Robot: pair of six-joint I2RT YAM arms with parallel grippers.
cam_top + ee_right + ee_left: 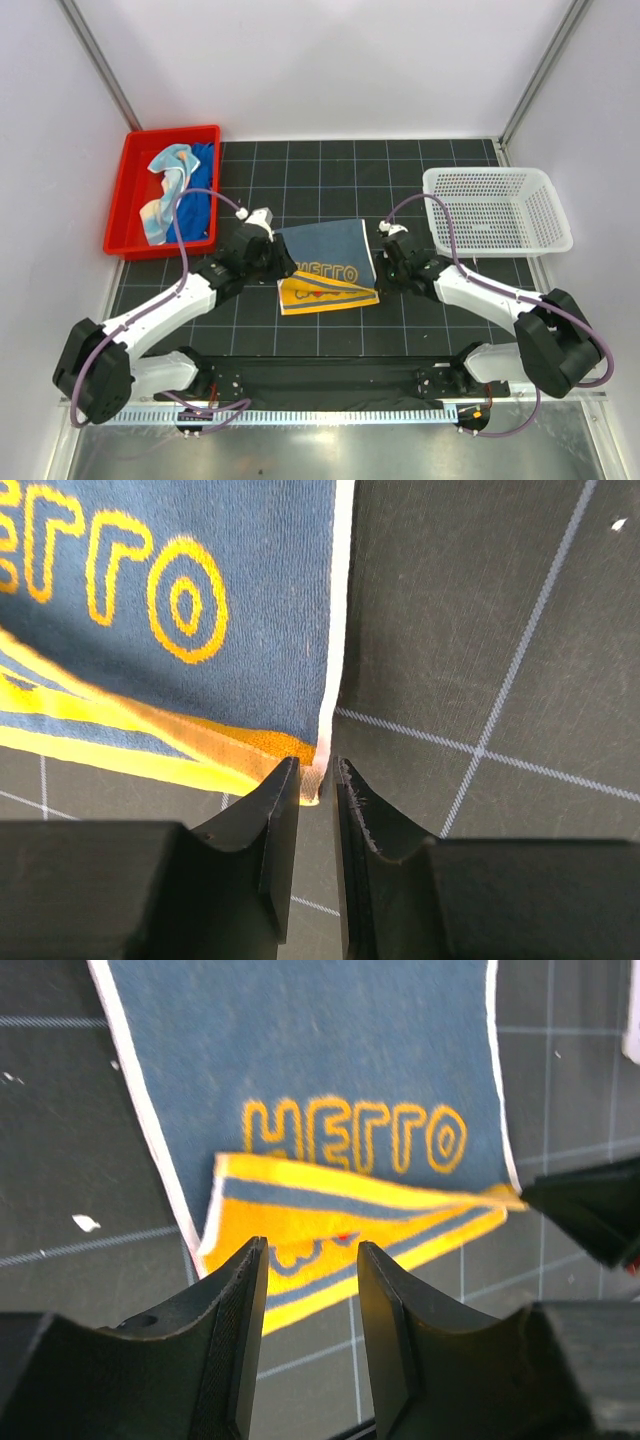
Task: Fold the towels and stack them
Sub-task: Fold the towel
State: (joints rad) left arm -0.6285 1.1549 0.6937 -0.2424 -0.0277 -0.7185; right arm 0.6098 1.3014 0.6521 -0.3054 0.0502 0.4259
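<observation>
The patterned towel (322,258) is lying flat in the middle of the table (300,175), with its near edge folded over, yellow side up. The right gripper (318,768) is pinching that folded corner, seemingly to carry the fold. The left gripper (312,1255) is standing open and holding nothing. The woven letters are probably saying "HELLO".

Top view. A matt black table mat ruled with a thin pale grid (330,170) covers the work surface. 3 plain white walls enclose it: back wall (330,60), left wall (40,150), right wall (600,100). 2 grey metal frame posts rise at the far corners, left post (100,65) and right post (540,70). A red rectangular plastic tray (170,131) occupies the far left, a white plastic mesh basket (490,172) the far right. A brushed metal sheet (330,450) borders the near edge. Lighting is even and diffuse, with faint shadows.
</observation>
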